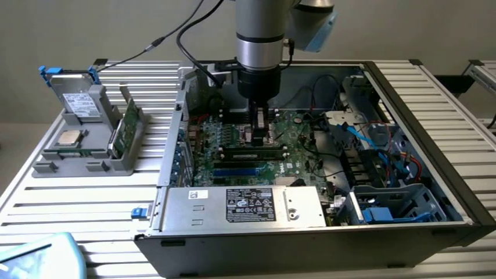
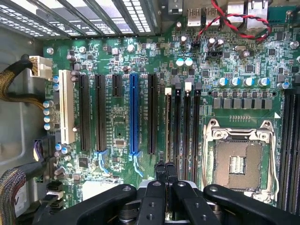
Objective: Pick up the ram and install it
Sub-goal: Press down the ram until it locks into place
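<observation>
Inside, hand [image 1: 261, 135] closed above ram [image 1: 252, 154], labels unreadable

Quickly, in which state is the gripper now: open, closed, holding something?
Gripper: closed, fingers pressed together above the motherboard inside the computer case. It does not hold the RAM.

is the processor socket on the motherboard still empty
Yes, in the wrist view the processor socket sits open in its metal frame with bare contacts and no chip seated in it.
</observation>
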Action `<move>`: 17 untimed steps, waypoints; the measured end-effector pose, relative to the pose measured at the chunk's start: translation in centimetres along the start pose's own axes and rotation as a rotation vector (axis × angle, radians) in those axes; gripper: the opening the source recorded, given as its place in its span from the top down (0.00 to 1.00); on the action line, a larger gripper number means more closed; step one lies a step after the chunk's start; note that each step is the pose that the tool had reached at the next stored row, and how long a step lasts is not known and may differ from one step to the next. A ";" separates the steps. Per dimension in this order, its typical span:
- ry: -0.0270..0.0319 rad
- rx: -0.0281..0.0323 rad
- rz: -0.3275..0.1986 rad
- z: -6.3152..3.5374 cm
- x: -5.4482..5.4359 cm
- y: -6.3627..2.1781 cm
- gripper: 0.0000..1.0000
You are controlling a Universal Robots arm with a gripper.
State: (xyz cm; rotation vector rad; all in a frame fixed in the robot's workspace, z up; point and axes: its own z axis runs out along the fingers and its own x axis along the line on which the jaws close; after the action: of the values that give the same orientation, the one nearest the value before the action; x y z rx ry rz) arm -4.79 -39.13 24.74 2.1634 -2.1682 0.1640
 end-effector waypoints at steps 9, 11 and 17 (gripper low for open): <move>0.0001 0.0000 0.000 0.00 0.0 0.00 0.89; 0.0001 -0.0001 0.000 0.00 0.0 0.00 0.89; 0.0003 -0.0016 0.010 0.00 0.0 0.00 0.89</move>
State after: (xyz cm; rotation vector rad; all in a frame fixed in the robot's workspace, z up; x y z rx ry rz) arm -4.78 -39.15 24.74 2.1514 -2.1790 0.1632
